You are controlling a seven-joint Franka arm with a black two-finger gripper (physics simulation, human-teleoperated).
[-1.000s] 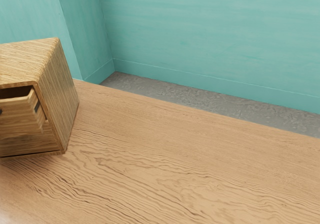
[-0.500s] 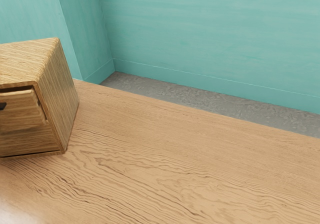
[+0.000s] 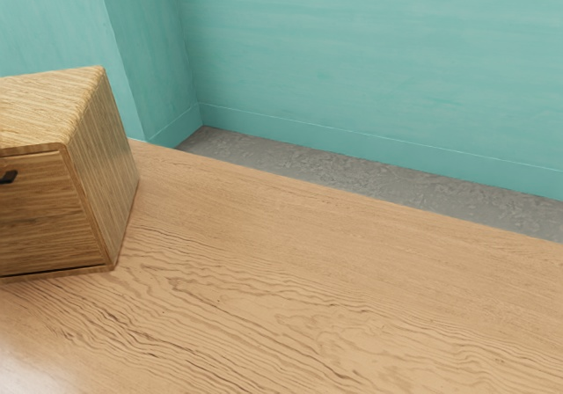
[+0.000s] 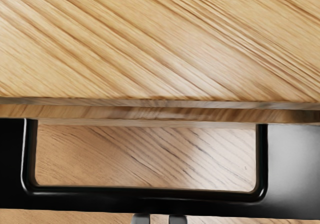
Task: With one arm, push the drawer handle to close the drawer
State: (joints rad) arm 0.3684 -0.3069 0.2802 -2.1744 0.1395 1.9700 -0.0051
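The drawer (image 3: 40, 214) looks tucked into the cabinet (image 3: 104, 170), black handle (image 4: 145, 194) out front; can't tell if the gripper (image 4: 159, 219) is spread; pushing too hard could slide the cabinet back

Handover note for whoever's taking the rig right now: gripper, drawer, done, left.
Gripper: open, fingertips slightly apart, at the outer side of the black handle, nothing between them. Contact unclear.
Cabinet: on the table, at the exterior view's left.
Done: drawer looks closed, its front about flush with the frame.
Left: probably just confirm it's fully seated, then back off.
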